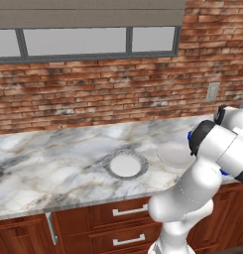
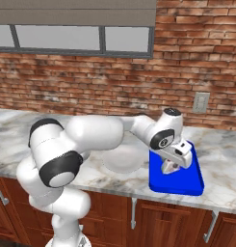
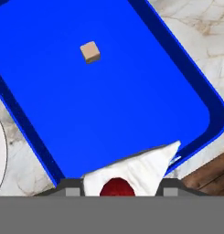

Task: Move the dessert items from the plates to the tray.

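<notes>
I have the white cake bit with its red top [image 3: 131,176] pinched between the gripper [image 3: 118,189] fingers, hanging over the near part of the blue tray [image 3: 54,114]. To do this well I'd lower it until it almost touches the floor, then let go gently so it doesn't roll over the low rim. Farther in, the tan morsel [image 3: 90,51] already lies on the tray; I'd keep apart from it.
</notes>
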### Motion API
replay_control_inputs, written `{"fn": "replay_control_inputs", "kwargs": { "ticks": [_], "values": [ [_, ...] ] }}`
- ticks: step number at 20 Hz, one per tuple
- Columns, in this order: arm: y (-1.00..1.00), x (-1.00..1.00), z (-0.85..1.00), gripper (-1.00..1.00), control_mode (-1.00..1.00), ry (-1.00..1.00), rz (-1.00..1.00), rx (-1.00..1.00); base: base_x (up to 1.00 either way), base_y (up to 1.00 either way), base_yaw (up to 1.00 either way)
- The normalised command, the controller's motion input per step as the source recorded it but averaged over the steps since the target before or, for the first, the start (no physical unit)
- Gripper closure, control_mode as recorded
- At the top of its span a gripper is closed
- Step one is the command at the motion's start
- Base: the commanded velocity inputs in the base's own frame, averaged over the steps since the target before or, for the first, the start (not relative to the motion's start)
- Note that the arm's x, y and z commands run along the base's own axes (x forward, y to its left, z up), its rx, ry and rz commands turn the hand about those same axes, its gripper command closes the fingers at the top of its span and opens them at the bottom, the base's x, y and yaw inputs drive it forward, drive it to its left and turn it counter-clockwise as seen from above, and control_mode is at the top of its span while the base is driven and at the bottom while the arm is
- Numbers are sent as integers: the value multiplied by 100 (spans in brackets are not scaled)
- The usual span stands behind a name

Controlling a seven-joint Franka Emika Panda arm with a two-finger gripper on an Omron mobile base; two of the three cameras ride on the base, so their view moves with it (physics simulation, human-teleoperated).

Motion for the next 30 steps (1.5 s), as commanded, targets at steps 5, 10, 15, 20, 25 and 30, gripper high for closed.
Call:
{"fn": "replay_control_inputs", "kwargs": {
  "ticks": [5,10,15,20,25,30],
  "values": [
    [-20,0,-39,100,-100,0,-2,3,0,0,0],
    [-13,2,-42,100,-100,0,0,1,0,0,0],
    [-9,6,-18,100,-100,0,0,0,0,0,0],
    [-1,19,0,100,-100,0,0,0,0,0,0],
    [-1,8,-9,100,-100,-2,0,0,0,0,0],
    [0,0,0,-100,-100,0,0,0,0,0,0]
  ]
}}
